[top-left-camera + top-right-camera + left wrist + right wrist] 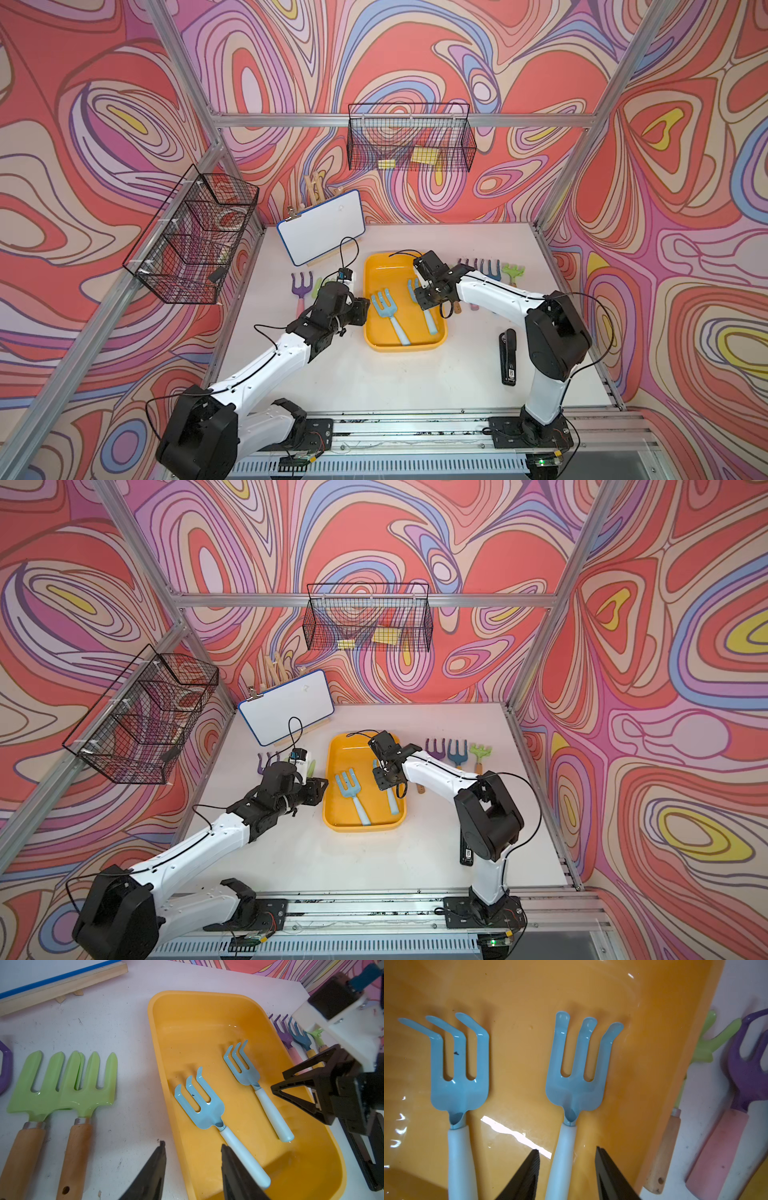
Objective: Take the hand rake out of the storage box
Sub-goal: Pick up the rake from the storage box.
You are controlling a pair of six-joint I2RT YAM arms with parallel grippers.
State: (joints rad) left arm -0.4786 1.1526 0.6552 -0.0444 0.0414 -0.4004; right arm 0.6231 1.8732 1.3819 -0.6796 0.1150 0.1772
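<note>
- A white table (pixel 374 374) is carrying a shallow yellow-orange storage box (pixel 388 276) at its middle, with more rakes (pixel 492 270) lying outside the box on both sides.
- The storage box is holding two light-blue rakes side by side, tines pointing away from the robot.
- The right tool (pixel 567 1149) is reaching down into the box, jaws partly open and still above the pale handle (pixel 560 1167) of the hand rake (pixel 575 1076) on the robot's right. A wide gap is showing on each side, so nothing is gripped yet.
- The left tool (pixel 192 1144) is hovering at the box's left rim, jaws apart and empty.
- The second blue rake (pixel 458 1076) is lying just beside the target, apart from it.
- Doing this step well probably means centring the handle between the jaws and squeezing firmly, since the smooth handle may roll. Then the lift should go straight up, so the tines clear the box wall and the neighbouring rake.
</note>
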